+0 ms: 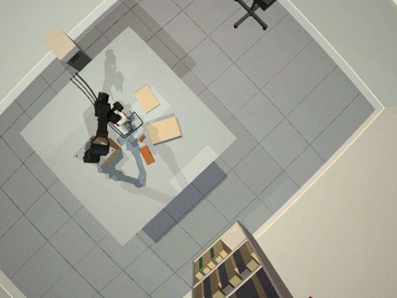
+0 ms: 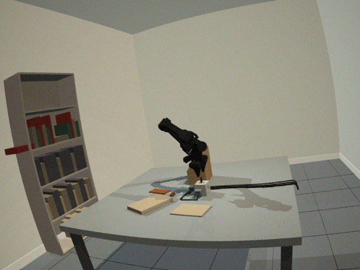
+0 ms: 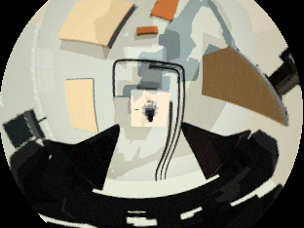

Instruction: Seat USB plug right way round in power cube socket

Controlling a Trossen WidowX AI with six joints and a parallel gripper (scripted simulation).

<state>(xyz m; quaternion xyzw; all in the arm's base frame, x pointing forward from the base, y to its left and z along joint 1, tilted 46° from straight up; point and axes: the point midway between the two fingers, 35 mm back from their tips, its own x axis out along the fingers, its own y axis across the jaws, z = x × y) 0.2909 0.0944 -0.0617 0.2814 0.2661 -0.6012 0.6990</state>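
Observation:
The white power cube stands on the table near the arm's base. A dark USB plug sticks upright out of its top socket. My gripper is open and empty. It points down just above the cube, with a finger on each side of the plug and not touching it. Black cables run from the cube across the table, and a cable loop lies beside it.
A thick tan board, a thin tan sheet, an orange block and a small orange piece lie near the cube. A wooden block stands at the arm's base.

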